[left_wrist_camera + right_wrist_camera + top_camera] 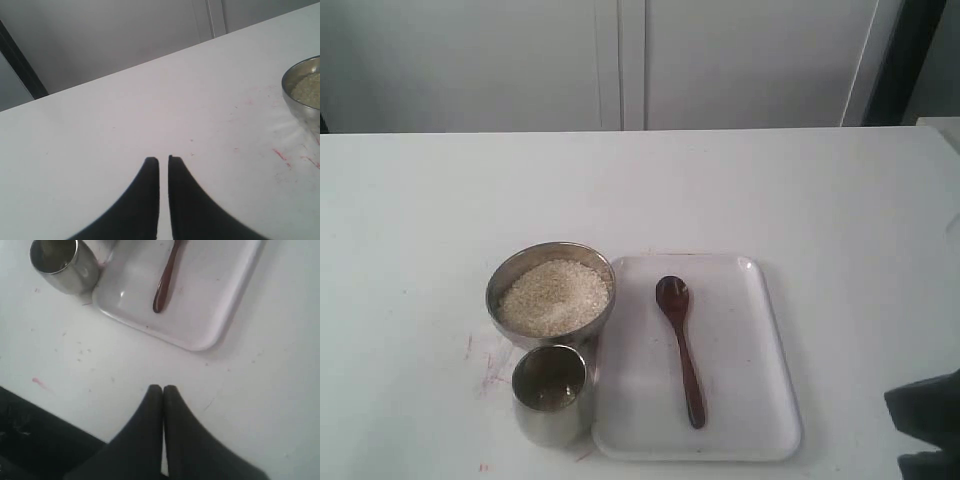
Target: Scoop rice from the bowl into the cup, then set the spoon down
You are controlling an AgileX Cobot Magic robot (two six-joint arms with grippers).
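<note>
The steel bowl (550,292) heaped with white rice (555,296) stands mid-table; its rim also shows in the left wrist view as the bowl (302,95). Just in front of it stands the small steel cup (552,393), also seen as the cup (61,264) in the right wrist view; it looks empty. The dark wooden spoon (682,348) lies on the white tray (760,420), scoop pointing away. My left gripper (163,159) hangs slightly open over bare table, far from the bowl. My right gripper (162,388) is shut, empty, short of the tray (200,335) and spoon (166,277).
Red smudges mark the white table (480,370) left of the cup. A dark part of the right arm (925,425) shows at the lower right corner of the exterior view. A white cabinet wall stands behind the table's far edge.
</note>
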